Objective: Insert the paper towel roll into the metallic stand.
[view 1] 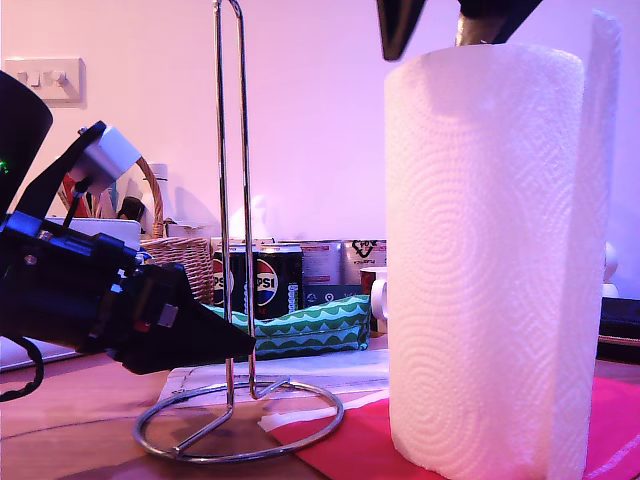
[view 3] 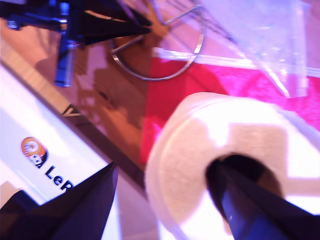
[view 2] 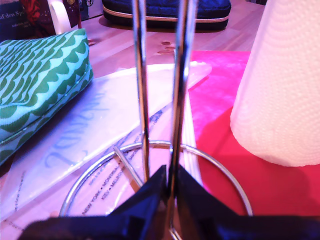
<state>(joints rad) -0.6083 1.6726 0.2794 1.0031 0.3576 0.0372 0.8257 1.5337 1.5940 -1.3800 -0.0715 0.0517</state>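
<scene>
Jaws of my first gripper [view 2: 170,192] shut around metallic stand [view 1: 234,200] rod.

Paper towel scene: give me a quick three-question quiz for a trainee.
1. True or false: the roll already sits on the stand.
2. What is my first pincer closed on? A, a can. B, the stand's upright. C, the basket.
3. Fill in: one finger of my second pincer reaches into the roll's ____.
Key: 1 false; 2 B; 3 core.
</scene>
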